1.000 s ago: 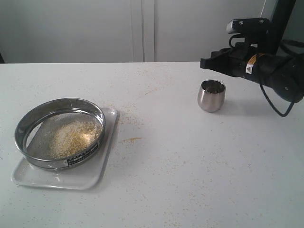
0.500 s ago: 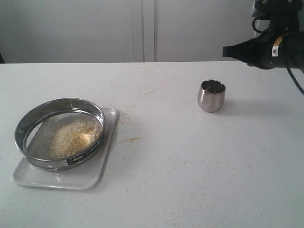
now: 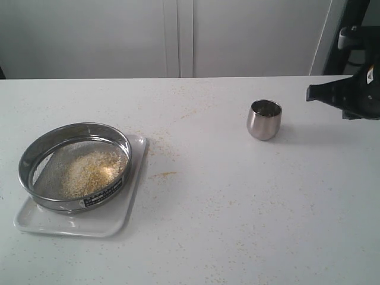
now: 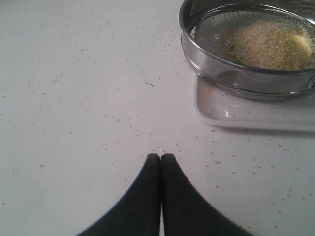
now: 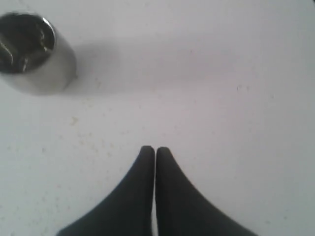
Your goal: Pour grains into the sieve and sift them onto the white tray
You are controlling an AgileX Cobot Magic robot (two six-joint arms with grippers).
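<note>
Sitting at the near left of the table [image 3: 237, 208], the white tray [image 3: 35, 224] carries the sieve [image 3: 53, 203], which rests flat on it and covers most of it. The grains [image 3: 92, 172] lie heaped on the mesh, toward the sieve's right side. The left gripper [image 4: 161, 157] (seen only from its own wrist camera) hangs over bare table near the tray, its fingers pressed together on nothing. Loose specks [image 3: 163, 175] dot the table right of the tray. Further right and farther back a steel cup [image 3: 263, 122] stands upright. At the far right edge the right gripper [image 3: 309, 94] hovers apart from the cup, tips together, empty
</note>
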